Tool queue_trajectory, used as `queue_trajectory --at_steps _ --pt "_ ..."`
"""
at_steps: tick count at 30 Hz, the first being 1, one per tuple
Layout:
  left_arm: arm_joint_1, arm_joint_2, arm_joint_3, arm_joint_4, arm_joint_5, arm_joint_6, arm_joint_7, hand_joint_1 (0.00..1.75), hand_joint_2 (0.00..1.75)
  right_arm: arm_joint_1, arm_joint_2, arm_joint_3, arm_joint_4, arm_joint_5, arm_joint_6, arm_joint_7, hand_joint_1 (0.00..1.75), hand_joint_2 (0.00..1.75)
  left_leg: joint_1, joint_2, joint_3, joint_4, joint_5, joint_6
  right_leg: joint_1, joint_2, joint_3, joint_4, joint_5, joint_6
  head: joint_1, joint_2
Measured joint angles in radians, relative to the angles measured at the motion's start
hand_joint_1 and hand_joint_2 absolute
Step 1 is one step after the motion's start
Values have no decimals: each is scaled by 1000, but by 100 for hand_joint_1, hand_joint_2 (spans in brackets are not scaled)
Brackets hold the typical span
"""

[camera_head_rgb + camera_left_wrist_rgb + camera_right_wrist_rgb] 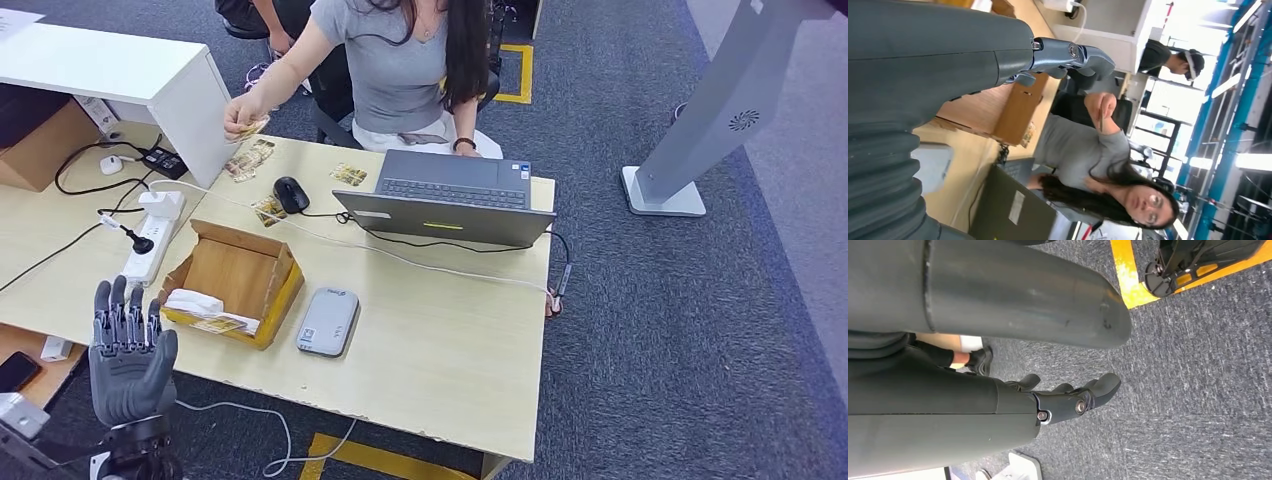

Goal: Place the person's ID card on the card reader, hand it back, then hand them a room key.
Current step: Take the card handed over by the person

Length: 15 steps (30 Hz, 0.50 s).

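Across the desk sits a person (400, 60) who holds a card (252, 127) up in a raised hand over the far left corner; the left wrist view catches the same card (1101, 119) edge-on. The grey card reader (327, 321) lies flat on the desk beside a cardboard box (232, 280) with cards in its front part. My left hand (130, 355) is raised at the desk's near left edge, fingers apart, holding nothing. My right hand (1068, 397) hangs over the carpet with fingers loosely curved and nothing in it.
An open laptop (445, 200) stands at the back right of the desk (450, 350), a black mouse (290, 193) and loose cards (250, 160) to its left. A power strip (150, 240) and cables lie far left. A white cabinet (120, 70) stands beyond.
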Motion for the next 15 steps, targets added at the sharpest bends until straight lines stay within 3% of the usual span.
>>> queue_trajectory --at_steps 12,15 --pt "-4 9 -60 -118 -28 73 -119 0 175 -13 -3 1 22 43 -23 -39 0 0 0 0 1 0 0 0 0 0 0 0 0 0 0 0" --pt "-20 46 -94 -137 -211 181 -114 0 175 -23 -7 5 41 63 -29 -57 0 0 0 0 2 0 0 0 0 0 -1 0 0 0 0 0"
